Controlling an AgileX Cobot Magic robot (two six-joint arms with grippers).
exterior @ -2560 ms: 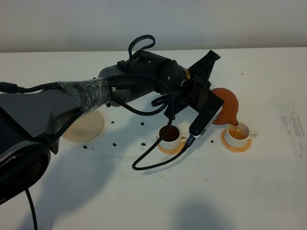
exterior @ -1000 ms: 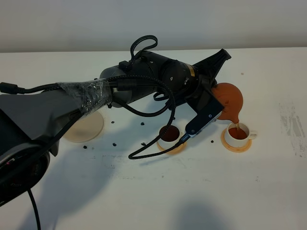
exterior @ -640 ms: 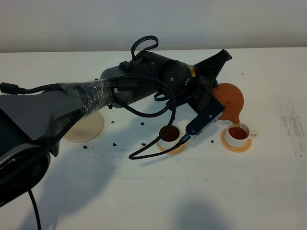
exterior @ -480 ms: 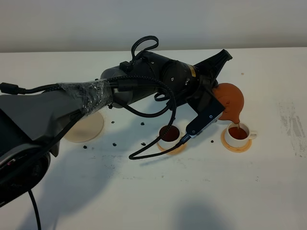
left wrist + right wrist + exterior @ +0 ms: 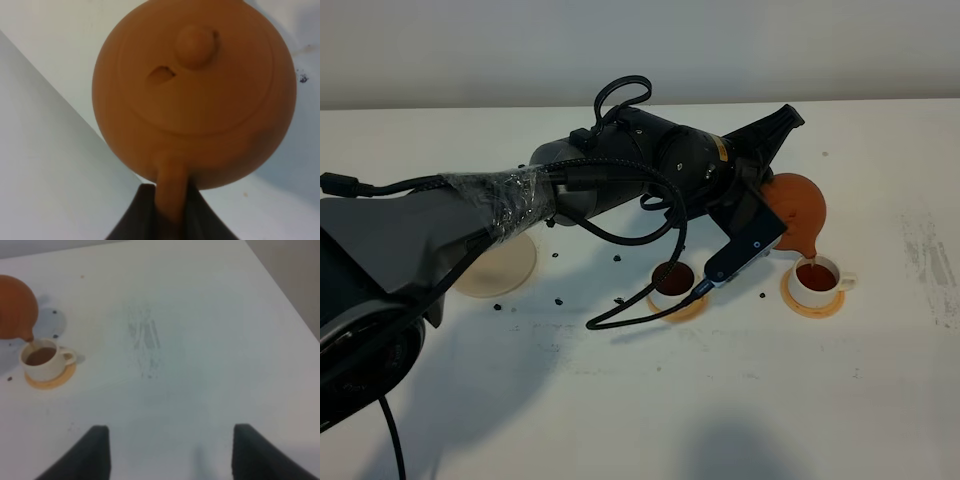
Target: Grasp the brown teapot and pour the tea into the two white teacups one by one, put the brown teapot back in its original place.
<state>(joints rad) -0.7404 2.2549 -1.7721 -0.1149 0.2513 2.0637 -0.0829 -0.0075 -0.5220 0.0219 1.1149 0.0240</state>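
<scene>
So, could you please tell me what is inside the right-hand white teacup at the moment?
The right-hand teacup holds dark brown tea, with the brown teapot tilted over it. Its depth cannot be seen.

White table (image 5: pixel 650 420) runs to a pale wall (image 5: pixel 470 50) at the far edge. Small dark specks (image 5: pixel 560 299) scattered left of centre. Faint grey scuff marks (image 5: pixel 930 265) near the right edge, also visible in right wrist view (image 5: pixel 145 340).
</scene>
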